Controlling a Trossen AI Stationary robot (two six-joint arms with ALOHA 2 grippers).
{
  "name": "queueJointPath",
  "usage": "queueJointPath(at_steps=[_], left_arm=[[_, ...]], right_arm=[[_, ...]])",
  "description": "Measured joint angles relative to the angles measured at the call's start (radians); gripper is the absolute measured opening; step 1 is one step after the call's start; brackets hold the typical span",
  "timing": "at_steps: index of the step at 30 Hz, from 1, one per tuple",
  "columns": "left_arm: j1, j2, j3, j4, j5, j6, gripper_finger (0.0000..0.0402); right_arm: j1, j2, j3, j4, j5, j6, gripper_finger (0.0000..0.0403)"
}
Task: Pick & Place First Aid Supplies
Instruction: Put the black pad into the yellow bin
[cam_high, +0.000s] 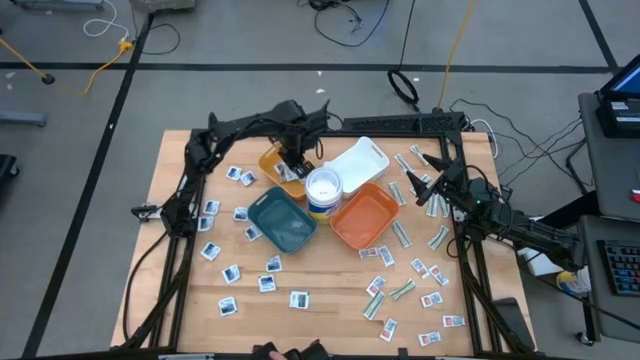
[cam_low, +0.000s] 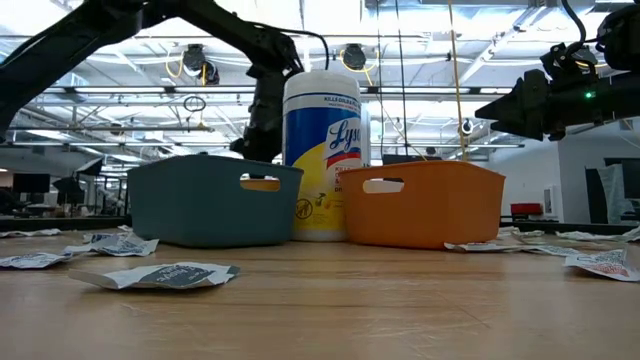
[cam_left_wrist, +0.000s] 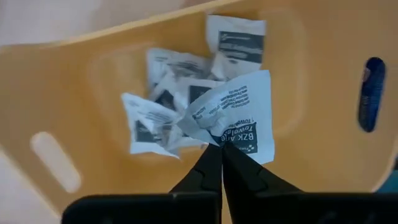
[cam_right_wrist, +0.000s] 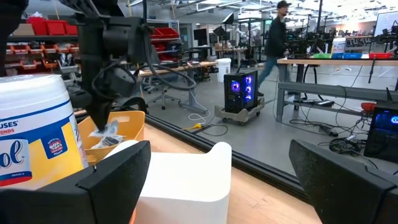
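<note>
My left gripper hangs over the yellow tray and is shut on a white packet with a dark blue mark. Several such packets lie on the yellow tray's floor. The right wrist view shows that gripper and its packet above the tray. My right gripper is open in the air near the table's right edge, touching nothing, its fingers wide apart. White-blue packets lie flat on the table's left half. Green strips and red-marked packets lie on its right half. My left gripper pinches the white packet by one crumpled edge between its two fingers, only at their tips. The fingers come from above, pointing down into the yellow tray. The packet is lifted clear of the packets below it and stands out past the fingertips.
A teal tray, an orange tray and a white tray stand around the white wipes tub at the table's middle. Cables lie beyond the far edge. A person walks in the room behind.
</note>
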Motion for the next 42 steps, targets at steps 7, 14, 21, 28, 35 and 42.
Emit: queueJointPath(at_steps=[7,14,21,28,35,42], left_arm=[[0.001,0.002,-0.001,-0.001,-0.002,0.013,0.0060],[0.006,0.002,-0.001,0.005,-0.012,-0.003,0.0196],[0.015,-0.029,-0.001,0.002,-0.012,0.001,0.0295],[0.022,-0.087,-0.001,-0.005,-0.012,-0.003,0.0336],[0.009,-0.247,-0.199,0.074,-0.014,-0.005,0.0341],[-0.112,-0.515,-0.541,0.229,-0.011,-0.002,0.0328]], right_arm=[[0.000,0.000,0.000,0.000,0.000,0.000,0.0377],[0.000,0.000,0.000,0.000,0.000,0.000,0.0377],[0.000,0.000,0.000,0.000,0.000,0.000,0.0377],[0.000,0.000,0.000,0.000,0.000,0.000,0.0377],[0.000,0.000,0.000,0.000,0.000,0.000,0.0377],[0.000,0.000,0.000,0.000,0.000,0.000,0.0377]])
